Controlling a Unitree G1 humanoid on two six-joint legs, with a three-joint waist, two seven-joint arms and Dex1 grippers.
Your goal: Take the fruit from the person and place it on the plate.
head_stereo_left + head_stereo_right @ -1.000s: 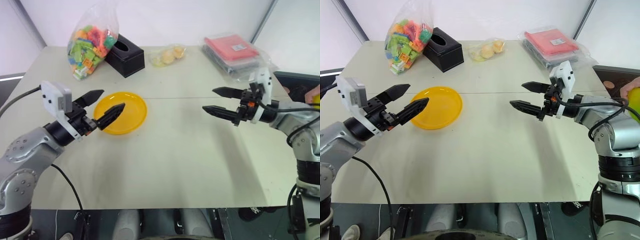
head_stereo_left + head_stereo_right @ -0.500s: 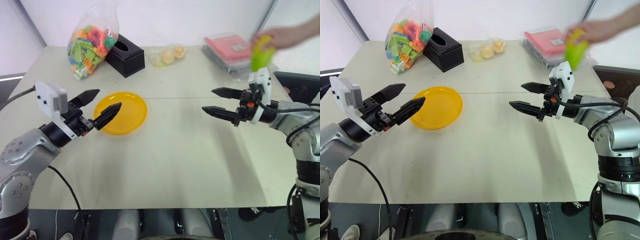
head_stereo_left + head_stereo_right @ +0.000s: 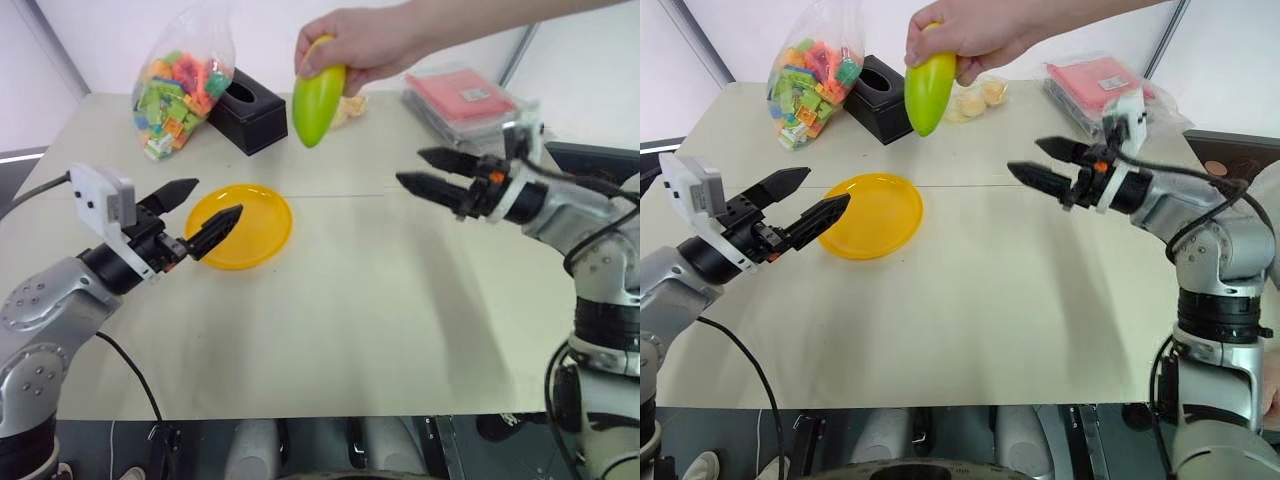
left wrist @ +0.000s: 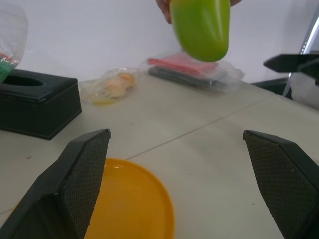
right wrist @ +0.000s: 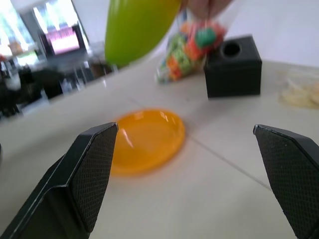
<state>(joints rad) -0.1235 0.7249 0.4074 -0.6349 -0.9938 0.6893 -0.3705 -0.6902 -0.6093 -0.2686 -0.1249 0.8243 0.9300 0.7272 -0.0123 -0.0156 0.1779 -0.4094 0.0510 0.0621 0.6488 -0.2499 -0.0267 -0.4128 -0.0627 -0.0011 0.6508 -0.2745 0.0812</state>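
Left claw (image 3: 205,213): released, jaws wide, hovering at the plate's left rim near the worktop's left edge; holding nothing.
Plate (image 3: 262,240): bright orange-yellow, round, shallow, bare, lying left of the worktop's middle.
Fruit (image 3: 318,100): smooth, glossy yellow-green oval, narrow end down, hanging in the air above the far half of the worktop, between the black box (image 3: 250,110) and the bag of pale fruits (image 3: 345,108); well apart from both claws.
Hand (image 3: 365,45): the person's, wrapped round the fruit's upper end, so just the lower part was free to take.
Right claw (image 3: 428,172): released, jaws apart, pointing toward the worktop's middle, lower than the fruit and to its right; holding nothing.
Risk, pinch: closing high on the fruit would likely catch the person's fingers.
Risk, slip: the skin looked slick and tapered; a grip on the narrow tip could squeeze it out onto the worktop.
Risk, clash: both claws faced each other, and reaching together might make them collide.
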